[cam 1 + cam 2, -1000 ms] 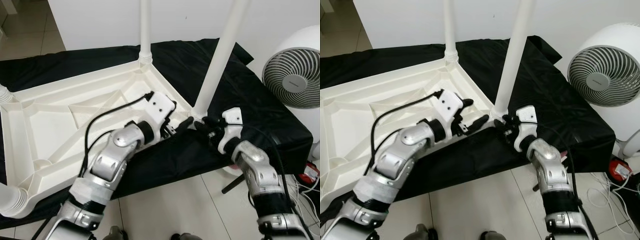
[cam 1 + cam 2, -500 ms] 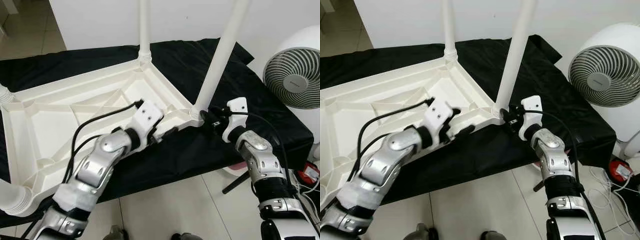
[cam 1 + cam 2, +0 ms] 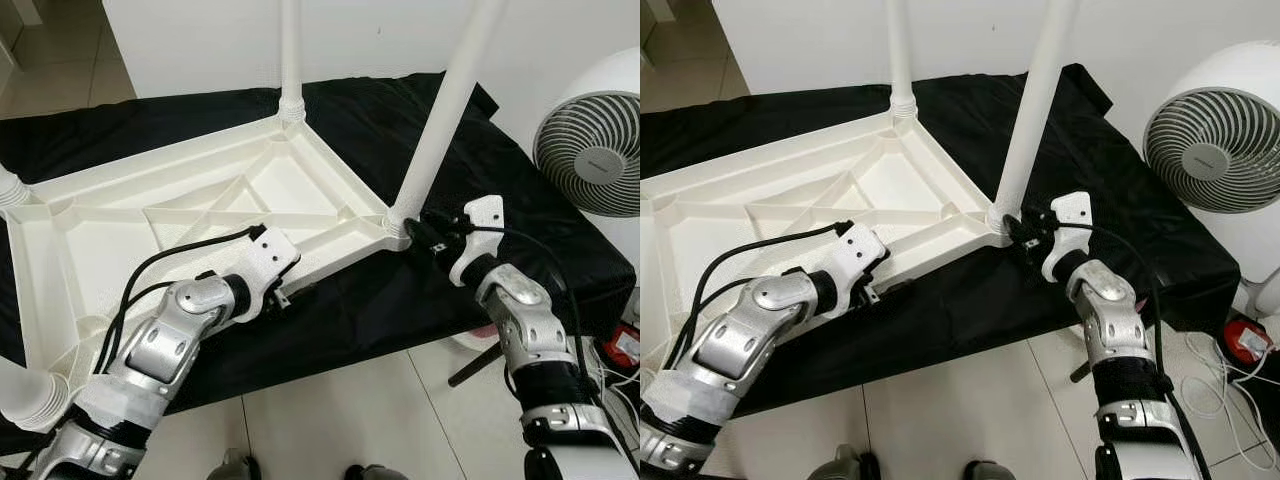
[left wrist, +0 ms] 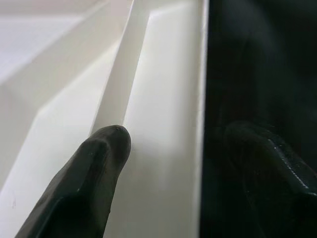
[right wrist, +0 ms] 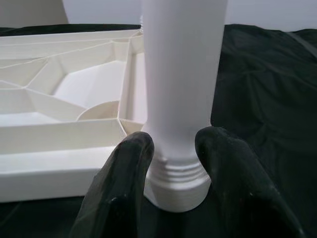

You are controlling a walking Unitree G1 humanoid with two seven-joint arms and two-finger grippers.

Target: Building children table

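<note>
Head views show the white table top (image 3: 150, 220) upside down on a black cloth (image 3: 480, 170) over a work table, ribs facing up. Legs stand at its corners: stubs of two at the left edge, one upright leg (image 3: 291, 60) at the far corner, one leaning leg (image 3: 445, 110) at the near right corner. White fan (image 3: 592, 150) at far right, tile floor (image 3: 340, 410) near.

Left gripper (image 3: 292, 293) sits at the near rim of the table top, left of the leaning leg. Head views hide its fingers under the wrist. Left wrist view gives what they miss: the two black fingers (image 4: 94, 168) spread apart, one lying on the white rim, the other over the black cloth, rim edge between them, not pinched.

Right gripper (image 3: 418, 237) is at the base of the leaning leg, near right corner. Head views show only dark fingertips by the leg's socket. Right wrist view shows both fingers (image 5: 124, 183) on either side of the ribbed collar (image 5: 177, 173) at the leg's foot, just in front of it, so the gripper is not clamped around the leg base.
</note>
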